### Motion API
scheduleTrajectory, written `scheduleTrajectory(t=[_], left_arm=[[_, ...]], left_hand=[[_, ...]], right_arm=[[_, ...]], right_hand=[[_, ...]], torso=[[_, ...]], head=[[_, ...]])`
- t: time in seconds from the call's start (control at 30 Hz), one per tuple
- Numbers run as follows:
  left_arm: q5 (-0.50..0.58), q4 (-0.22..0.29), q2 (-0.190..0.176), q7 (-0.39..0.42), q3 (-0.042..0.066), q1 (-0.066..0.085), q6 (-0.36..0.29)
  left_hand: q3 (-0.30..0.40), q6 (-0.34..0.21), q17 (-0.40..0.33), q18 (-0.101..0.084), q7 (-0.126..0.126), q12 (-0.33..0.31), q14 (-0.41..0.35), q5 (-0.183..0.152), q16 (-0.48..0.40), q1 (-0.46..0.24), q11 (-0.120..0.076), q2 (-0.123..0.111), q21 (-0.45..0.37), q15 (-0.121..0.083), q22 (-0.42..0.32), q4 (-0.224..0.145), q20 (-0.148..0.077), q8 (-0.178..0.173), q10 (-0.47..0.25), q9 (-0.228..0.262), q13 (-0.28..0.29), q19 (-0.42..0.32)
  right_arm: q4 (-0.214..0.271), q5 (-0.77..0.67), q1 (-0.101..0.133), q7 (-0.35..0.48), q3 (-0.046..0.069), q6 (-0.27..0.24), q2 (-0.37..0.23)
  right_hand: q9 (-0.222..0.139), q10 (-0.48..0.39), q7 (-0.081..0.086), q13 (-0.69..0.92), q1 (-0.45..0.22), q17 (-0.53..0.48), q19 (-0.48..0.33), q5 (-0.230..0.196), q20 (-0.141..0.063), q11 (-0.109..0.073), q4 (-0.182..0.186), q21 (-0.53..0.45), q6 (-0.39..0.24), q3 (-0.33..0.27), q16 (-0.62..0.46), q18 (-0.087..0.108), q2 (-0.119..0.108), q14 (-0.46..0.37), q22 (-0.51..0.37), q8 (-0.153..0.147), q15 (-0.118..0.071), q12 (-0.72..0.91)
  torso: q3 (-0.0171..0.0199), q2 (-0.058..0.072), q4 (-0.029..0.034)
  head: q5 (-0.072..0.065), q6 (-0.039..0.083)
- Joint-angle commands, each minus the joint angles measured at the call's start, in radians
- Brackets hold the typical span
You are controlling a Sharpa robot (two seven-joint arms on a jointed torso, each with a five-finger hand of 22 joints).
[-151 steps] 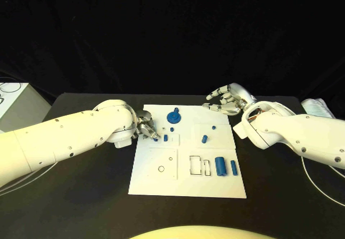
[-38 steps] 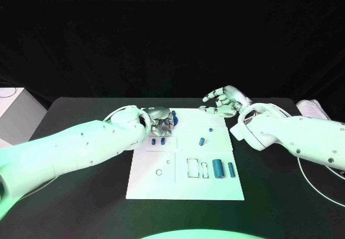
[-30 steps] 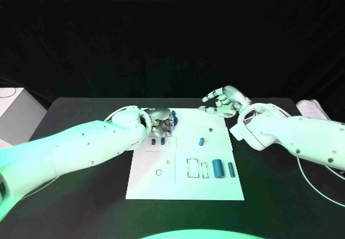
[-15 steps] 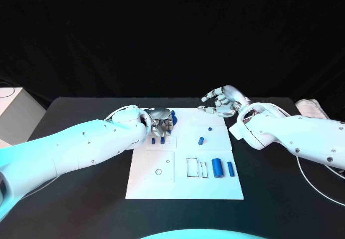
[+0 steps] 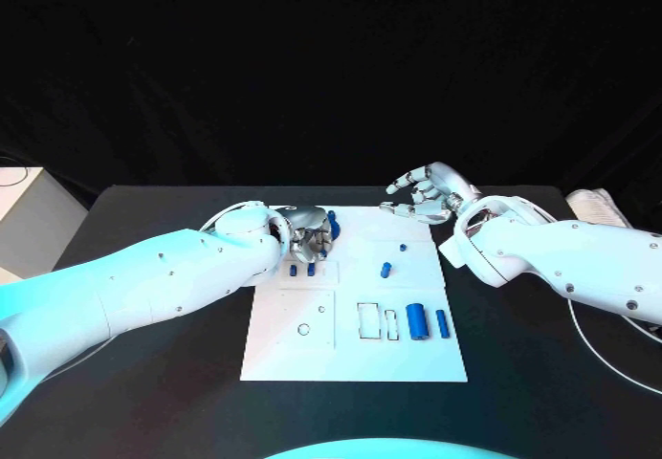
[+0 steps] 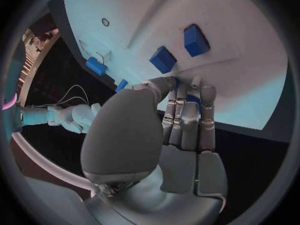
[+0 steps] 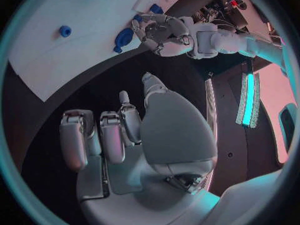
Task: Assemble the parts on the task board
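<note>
The white task board (image 5: 352, 356) lies in the middle of the black table. My left hand (image 5: 311, 239) is curled over a small blue part beside the blue round part (image 5: 333, 223) at the board's far left corner; blue shows between its fingers (image 6: 187, 99). From the right wrist camera the round part (image 7: 124, 37) sits right against that left hand (image 7: 164, 30). Two small blue pegs (image 5: 293, 270) (image 5: 312, 270) stand just in front of it, also seen as blocks (image 6: 196, 40) (image 6: 163, 59). My right hand (image 5: 428, 193) hovers beyond the board's far right corner, fingers apart, holding nothing.
A blue cylinder (image 5: 417, 321) (image 5: 443, 321) and a thin blue piece (image 5: 392, 325) lie near the board's right edge, beside an outlined slot (image 5: 370, 320). Two small blue parts (image 5: 387, 271) (image 5: 403, 249) sit mid-board. A white box (image 5: 21, 206) stands at the table's left.
Five seconds ago my left hand was at the small pegs by the board's left edge; it has since moved onto a small blue part beside the blue round part. Over the last second both hands hardly moved.
</note>
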Motion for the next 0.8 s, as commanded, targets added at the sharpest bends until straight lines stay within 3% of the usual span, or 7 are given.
scheduleTrajectory(t=[0.03, 0.4, 0.8], left_arm=[[0.001, -0.001, 0.001, 0.016, -0.002, -0.002, -0.026], [0.036, 0.021, -0.027, 0.032, -0.001, -0.003, -0.110], [0.090, 0.132, -0.128, 0.025, 0.030, -0.002, -0.130]], left_hand=[[0.011, 0.019, 0.018, -0.006, 0.000, -0.014, 0.017, 0.000, 0.009, -0.010, -0.003, 0.005, 0.018, -0.003, 0.020, -0.016, -0.003, -0.004, 0.026, 0.006, -0.001, 0.020], [0.022, 0.041, 0.051, -0.015, -0.002, -0.070, 0.048, -0.006, 0.015, -0.060, -0.004, 0.003, 0.045, -0.005, 0.054, -0.032, -0.005, -0.023, 0.065, 0.017, -0.003, 0.055], [0.020, 0.041, 0.055, -0.015, -0.002, -0.082, 0.052, -0.005, 0.015, -0.071, -0.003, 0.001, 0.044, -0.005, 0.054, -0.032, -0.004, -0.028, 0.068, 0.020, -0.003, 0.058]], right_arm=[[0.002, -0.011, -0.001, 0.006, 0.000, 0.011, 0.001], [0.004, -0.012, 0.000, 0.005, 0.000, 0.011, -0.001], [0.003, -0.014, -0.001, 0.002, 0.000, 0.011, -0.005]], right_hand=[[0.001, -0.004, -0.001, 0.084, -0.009, 0.197, 0.065, 0.006, -0.007, 0.000, 0.001, -0.004, -0.002, 0.006, -0.006, 0.008, 0.005, 0.086, 0.207, 0.006, -0.010, -0.001], [0.001, -0.004, -0.001, 0.084, -0.009, 0.197, 0.065, 0.006, -0.007, 0.000, 0.001, -0.004, -0.002, 0.006, -0.006, 0.008, 0.005, 0.086, 0.207, 0.006, -0.010, -0.001], [0.001, -0.004, -0.001, 0.084, -0.009, 0.197, 0.065, 0.006, -0.007, 0.000, 0.001, -0.004, -0.002, 0.006, -0.006, 0.008, 0.005, 0.086, 0.207, 0.006, -0.010, -0.001]], torso=[[0.0006, -0.001, 0.0003], [0.0001, 0.000, -0.0005], [0.0021, -0.003, 0.0019]], head=[[0.000, 0.000], [0.000, 0.003], [-0.004, 0.003]])
